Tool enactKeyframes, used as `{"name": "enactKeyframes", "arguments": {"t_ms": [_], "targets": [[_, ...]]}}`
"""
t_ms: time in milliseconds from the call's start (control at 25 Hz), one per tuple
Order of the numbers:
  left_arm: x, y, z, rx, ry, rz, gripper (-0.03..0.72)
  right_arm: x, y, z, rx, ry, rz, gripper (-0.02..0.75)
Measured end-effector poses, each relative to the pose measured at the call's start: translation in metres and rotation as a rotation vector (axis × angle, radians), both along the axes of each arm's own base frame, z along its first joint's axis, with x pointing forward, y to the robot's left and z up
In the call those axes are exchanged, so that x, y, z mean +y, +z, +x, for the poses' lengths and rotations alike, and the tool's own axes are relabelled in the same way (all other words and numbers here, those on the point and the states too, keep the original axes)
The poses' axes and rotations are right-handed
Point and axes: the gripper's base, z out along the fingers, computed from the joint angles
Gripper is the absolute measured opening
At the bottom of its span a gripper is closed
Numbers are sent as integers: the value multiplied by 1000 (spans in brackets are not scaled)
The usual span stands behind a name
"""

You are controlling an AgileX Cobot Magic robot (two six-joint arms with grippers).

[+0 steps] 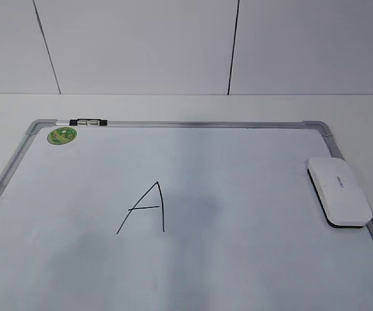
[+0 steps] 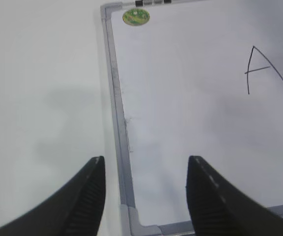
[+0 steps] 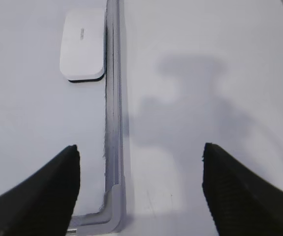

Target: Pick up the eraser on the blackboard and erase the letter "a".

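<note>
The white eraser lies flat on the blackboard by its right frame; it also shows in the right wrist view. A lowercase cursive "a" shows in no view. My left gripper is open and empty above the board's near left corner. My right gripper is open and empty above the board's near right corner, well short of the eraser. Neither gripper shows in the exterior view.
A tall angular capital "A" is drawn left of the board's middle and shows in the left wrist view. A round green sticker and a black-silver clip sit at the far left corner. White table surrounds the board.
</note>
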Motion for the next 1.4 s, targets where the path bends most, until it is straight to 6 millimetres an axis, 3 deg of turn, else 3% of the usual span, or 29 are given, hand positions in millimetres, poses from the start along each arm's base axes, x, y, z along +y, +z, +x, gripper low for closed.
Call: {"name": "enactKeyframes", "arguments": {"t_ms": [240, 1400], "targets": [[-1, 0, -21, -126, 2, 2, 393, 0, 0, -21, -132, -15, -1, 592], [-1, -1, -21, -120, -1, -1, 353, -1, -1, -23, -144, -16, -6, 592]]}}
